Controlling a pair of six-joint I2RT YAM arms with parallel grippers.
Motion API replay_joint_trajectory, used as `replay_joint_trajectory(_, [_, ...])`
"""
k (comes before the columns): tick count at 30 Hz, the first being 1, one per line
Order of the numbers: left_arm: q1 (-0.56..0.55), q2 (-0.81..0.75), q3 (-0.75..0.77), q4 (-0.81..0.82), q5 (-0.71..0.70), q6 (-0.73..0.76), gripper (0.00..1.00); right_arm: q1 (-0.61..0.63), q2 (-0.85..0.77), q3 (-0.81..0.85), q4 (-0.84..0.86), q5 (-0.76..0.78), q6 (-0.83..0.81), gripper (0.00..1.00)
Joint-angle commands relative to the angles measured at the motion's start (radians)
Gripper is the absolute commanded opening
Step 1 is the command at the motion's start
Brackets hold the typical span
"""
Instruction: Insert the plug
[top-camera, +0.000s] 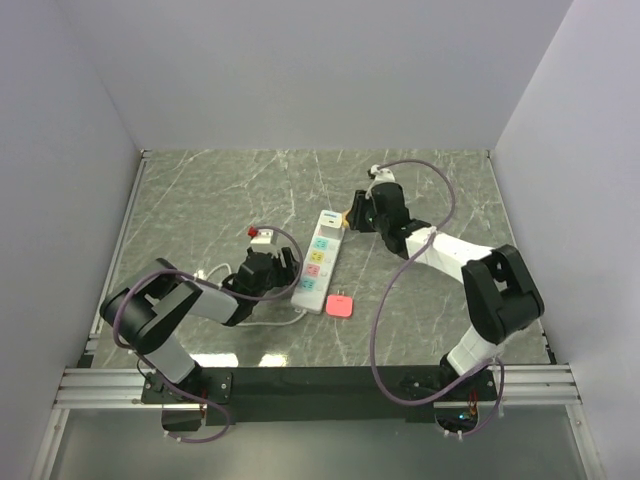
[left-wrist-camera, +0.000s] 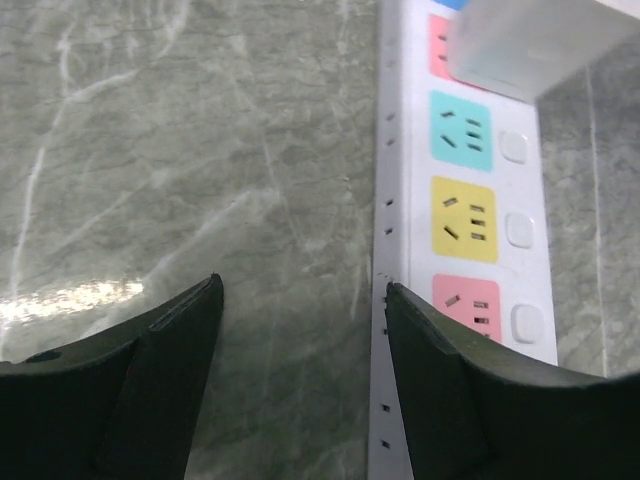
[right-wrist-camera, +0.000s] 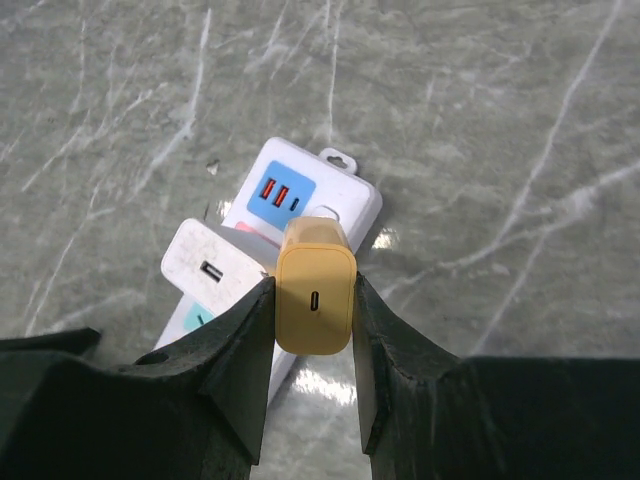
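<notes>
A white power strip (top-camera: 317, 262) with coloured sockets lies mid-table. It also shows in the left wrist view (left-wrist-camera: 460, 215) and the right wrist view (right-wrist-camera: 300, 190). My right gripper (top-camera: 353, 213) is shut on a yellow plug adapter (right-wrist-camera: 315, 298) and holds it just above the strip's far end, beside a white adapter (right-wrist-camera: 208, 264) that sits in the strip. My left gripper (top-camera: 289, 266) is open and empty. In the left wrist view (left-wrist-camera: 302, 285) its right finger (left-wrist-camera: 470, 390) rests against the strip's left edge.
A pink adapter (top-camera: 340, 305) lies on the table right of the strip's near end. A white plug (top-camera: 262, 236) with its cord lies left of the strip. Grey walls close the table on three sides.
</notes>
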Motion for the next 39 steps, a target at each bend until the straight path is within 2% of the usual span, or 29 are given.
replay_joint_trajectory(1, [-0.028, 0.024, 0.007, -0.015, 0.090, -0.028, 0.72, 0.026, 0.055, 0.089, 0.069, -0.048, 0.027, 0.00])
replay_joint_trajectory(9, [-0.074, 0.036, 0.028, 0.019, 0.130, -0.045, 0.71, 0.044, 0.155, 0.231, 0.047, -0.064, 0.012, 0.00])
replay_joint_trajectory(17, [-0.064, -0.045, 0.046, -0.081, 0.027, 0.018, 0.72, 0.090, -0.014, 0.169, -0.066, 0.029, -0.140, 0.00])
replay_joint_trajectory(23, [0.027, -0.153, 0.017, -0.096, 0.064, 0.031, 0.73, 0.149, -0.043, 0.208, -0.241, -0.059, -0.241, 0.00])
replay_joint_trajectory(27, [0.111, -0.208, -0.027, -0.031, 0.172, 0.042, 0.73, 0.192, -0.005, 0.256, -0.348, -0.042, -0.267, 0.00])
replay_joint_trajectory(28, [0.125, -0.217, -0.039, -0.015, 0.232, 0.045, 0.73, 0.196, 0.001, 0.259, -0.356, -0.034, -0.267, 0.00])
replay_joint_trajectory(31, [0.162, -0.260, -0.078, 0.012, 0.283, 0.051, 0.73, 0.209, 0.004, 0.258, -0.379, -0.036, -0.270, 0.00])
replay_joint_trajectory(39, [0.200, -0.387, -0.148, -0.003, 0.298, 0.070, 0.73, 0.210, 0.130, 0.386, -0.485, -0.021, -0.293, 0.00])
